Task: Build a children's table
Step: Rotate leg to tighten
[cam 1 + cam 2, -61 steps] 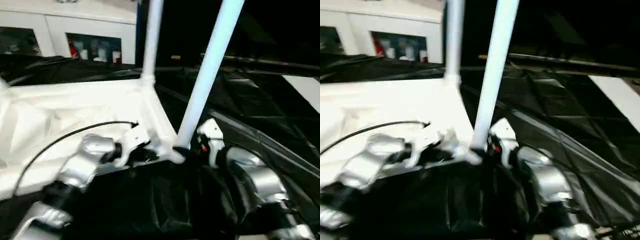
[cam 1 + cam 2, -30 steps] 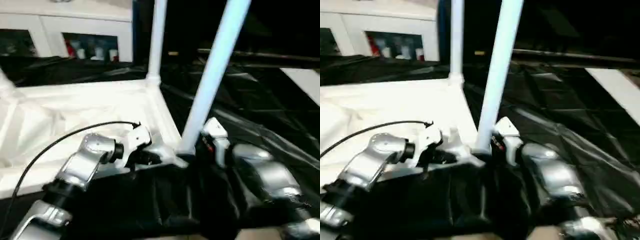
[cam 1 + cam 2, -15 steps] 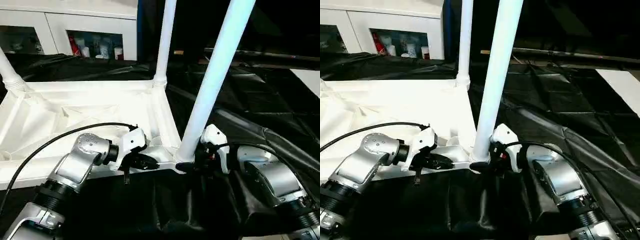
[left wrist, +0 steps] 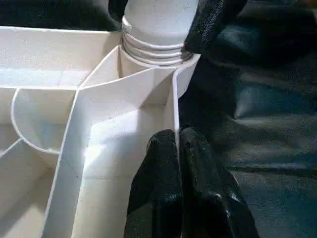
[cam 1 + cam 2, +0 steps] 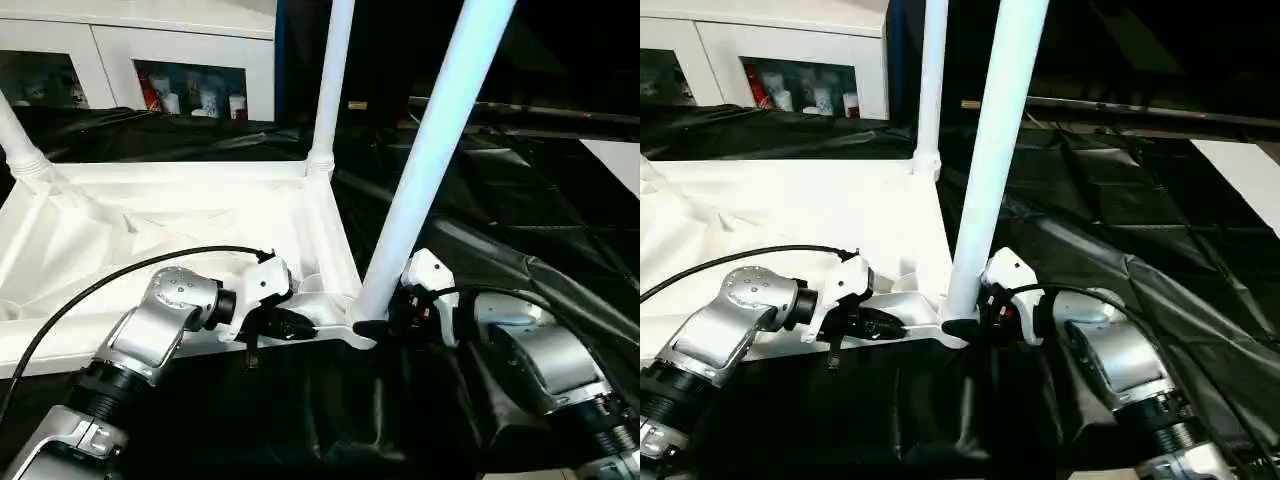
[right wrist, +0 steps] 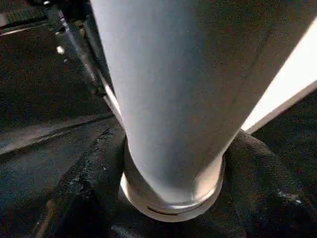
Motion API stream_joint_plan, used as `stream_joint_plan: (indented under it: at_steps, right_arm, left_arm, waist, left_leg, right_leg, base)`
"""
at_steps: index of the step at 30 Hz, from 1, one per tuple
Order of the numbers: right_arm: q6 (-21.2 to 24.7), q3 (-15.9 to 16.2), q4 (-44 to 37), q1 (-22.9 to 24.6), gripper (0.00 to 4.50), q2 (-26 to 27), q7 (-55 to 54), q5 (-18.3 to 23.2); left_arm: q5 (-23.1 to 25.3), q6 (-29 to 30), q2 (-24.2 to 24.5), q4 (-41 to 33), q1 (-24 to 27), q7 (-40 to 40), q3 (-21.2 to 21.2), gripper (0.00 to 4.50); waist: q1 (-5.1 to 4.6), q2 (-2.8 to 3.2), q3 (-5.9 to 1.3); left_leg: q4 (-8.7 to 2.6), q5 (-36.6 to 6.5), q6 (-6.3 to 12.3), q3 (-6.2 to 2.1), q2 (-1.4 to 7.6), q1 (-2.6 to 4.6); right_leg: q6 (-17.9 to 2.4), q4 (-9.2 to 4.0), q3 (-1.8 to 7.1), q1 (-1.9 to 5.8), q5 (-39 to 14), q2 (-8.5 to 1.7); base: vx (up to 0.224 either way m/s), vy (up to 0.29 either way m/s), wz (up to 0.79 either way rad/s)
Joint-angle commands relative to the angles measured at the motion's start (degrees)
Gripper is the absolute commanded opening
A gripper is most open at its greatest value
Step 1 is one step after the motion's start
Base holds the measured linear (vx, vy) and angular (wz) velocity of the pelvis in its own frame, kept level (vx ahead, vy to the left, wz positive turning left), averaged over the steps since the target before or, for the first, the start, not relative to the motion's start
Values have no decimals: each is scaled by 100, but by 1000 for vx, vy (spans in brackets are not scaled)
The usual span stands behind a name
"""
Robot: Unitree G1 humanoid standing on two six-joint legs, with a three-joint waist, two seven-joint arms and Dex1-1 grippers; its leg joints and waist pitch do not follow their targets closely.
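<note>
— Where is the white tabletop (image 5: 150,225)?
— Upside down on the black counter (image 5: 520,200). The left tool (image 4: 177,148) pinches its near edge wall.
— And the right tool (image 5: 375,327)?
— Its fingers (image 6: 262,173) wrap the near leg (image 5: 430,170) at the corner socket. Another leg (image 5: 330,80) stands farther back.

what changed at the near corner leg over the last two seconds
Little: the right end effector stayed at the foot of the near leg, fingers either side. The left end effector stayed pinched on the tabletop rim. The legs stay upright in their sockets.
</note>
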Motion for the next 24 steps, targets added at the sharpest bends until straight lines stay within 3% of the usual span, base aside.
stream_joint_plan:
  at_steps: [1,3,5,7,9,11,14,16,21,22,23,24]
  right_arm:
    - [-117,-126,540,-63,266,364,-841,-172]
    - [16,-312,852,-166,266,666,-1333,-136]
    - [40,-345,927,-193,264,736,-1440,-133]
    - [41,-502,1420,-450,264,1311,-2376,-214]
    - [37,-522,1517,-507,264,1433,-2571,-240]
    - [-60,-473,1899,-796,264,1897,-3003,-387]
    - [-121,-467,2018,-910,264,2086,-3122,-402]
    - [-204,-477,2072,-1049,334,2270,-3146,-315]
    - [-235,-431,1801,-941,346,1927,-2694,-360]
    - [-247,-420,1723,-906,382,1843,-2603,-364]
    - [-218,-404,1577,-833,382,1687,-2389,-333]
    - [-218,-404,1577,-833,382,1687,-2389,-333]
  left_arm:
    - [6,70,-370,69,-139,455,-9,0]
    - [155,103,-564,276,-262,877,16,0]
    - [191,106,-616,331,-297,975,15,0]
    - [363,295,-1025,678,-497,1549,-35,0]
    - [397,340,-1119,744,-537,1666,-51,0]
    - [547,521,-1564,992,-727,2241,-74,0]
    - [612,546,-1726,1072,-795,2405,-101,0]
    - [683,471,-1893,1194,-896,2485,-190,0]
    - [608,437,-1766,1098,-894,2234,-139,0]
    - [595,416,-1725,1075,-875,2169,-135,0]
    - [572,377,-1637,1022,-820,2021,-146,0]
    - [572,377,-1637,1022,-820,2021,-146,0]
  waist:
    - [-36,35,-336]
    - [-78,12,-333]
    - [-104,16,-315]
    - [-147,28,-315]
    - [-170,22,-314]
    - [-189,38,-322]
    - [-201,55,-314]
    - [-201,70,-312]
    - [-178,72,-322]
    - [-168,73,-320]
    - [-157,99,-332]
    - [-151,89,-336]
  left_leg:
    - [-425,-1847,-298,-270,488,134]
    - [-445,-1956,-374,-304,492,115]
    - [-427,-2236,-408,-303,483,171]
    - [-432,-2299,-430,-320,482,158]
    - [-429,-2441,-508,-350,476,163]
    - [-439,-2489,-540,-363,486,156]
    - [-426,-2770,-547,-362,474,203]
    - [-434,-2845,-528,-362,469,206]
    - [-452,-2875,-511,-369,479,193]
    - [-454,-2851,-492,-361,479,194]
    - [-461,-2729,-473,-351,486,184]
    - [-464,-2677,-455,-344,489,175]
  right_leg:
    - [-1014,-485,383,124,-2184,-556]
    - [-922,-495,362,146,-2386,-552]
    - [-851,-549,363,88,-2701,-558]
    - [-779,-572,369,72,-2861,-570]
    - [-700,-591,340,74,-3112,-580]
    - [-644,-597,338,81,-3080,-585]
    - [-579,-652,333,33,-3168,-574]
    - [-545,-664,333,19,-3160,-564]
    - [-532,-657,330,33,-3069,-565]
    - [-543,-657,332,39,-3001,-563]
    - [-607,-634,350,52,-2762,-565]
    - [-622,-629,349,64,-2649,-555]
  base:
    - [0,0,0]
    - [0,0,0]
    - [0,0,0]
    - [0,0,0]
    - [0,0,0]
    - [0,0,0]
    - [0,0,0]
    - [0,0,0]
    - [0,0,0]
    - [0,0,0]
    - [0,0,0]
    - [0,0,0]
